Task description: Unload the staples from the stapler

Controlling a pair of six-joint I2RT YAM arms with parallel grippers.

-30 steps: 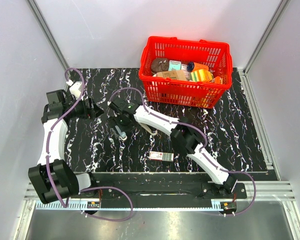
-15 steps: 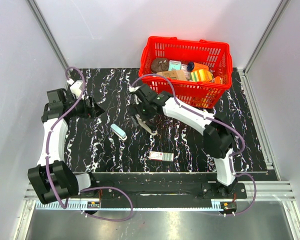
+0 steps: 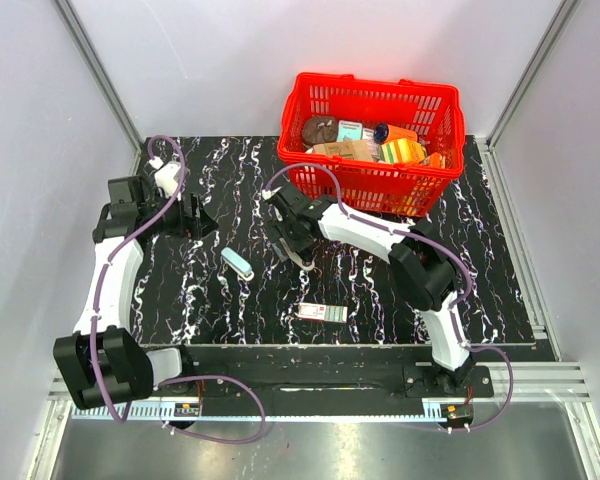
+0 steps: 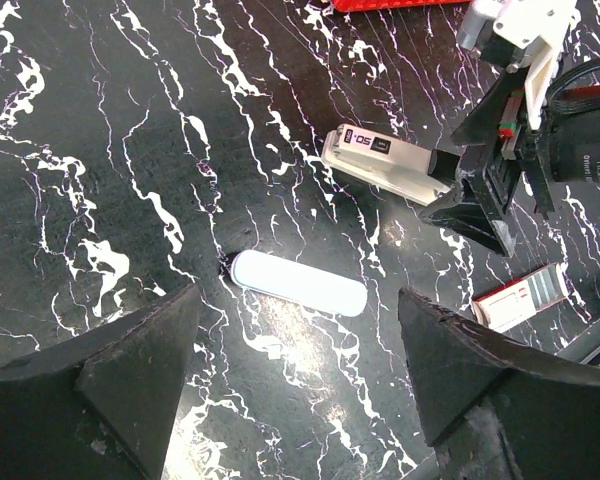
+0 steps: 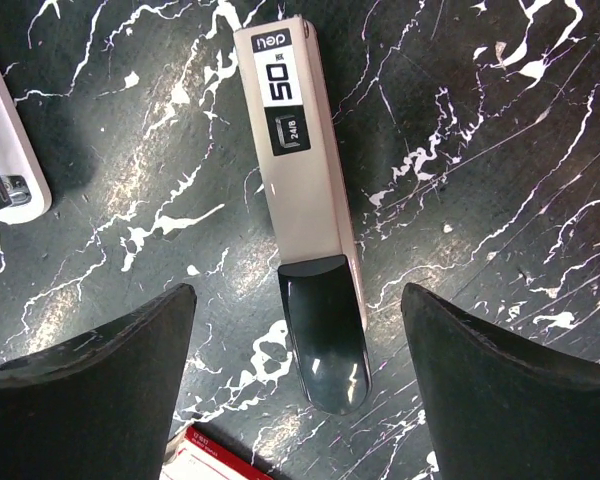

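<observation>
Hovering over the stapler [image 5: 305,170], poised for a grip
Right pincer [image 5: 295,295] gapes wide and empty, straddling the dark rear end of the stapler, which lies flat on the worktop [image 5: 460,120] mid-frame, label up. It looks stiff, smooth-shelled and fairly light, likely to skid; pinching its long narrow sides seems safest. Left pincer [image 4: 298,300], likewise wide and empty, hangs farther left.

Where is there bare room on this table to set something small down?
The right side of the table is bare, between the red basket and the near edge; so is the patch near-left of the staple box. The middle is crowded: stapler, pale blue piece, right end effector.
</observation>
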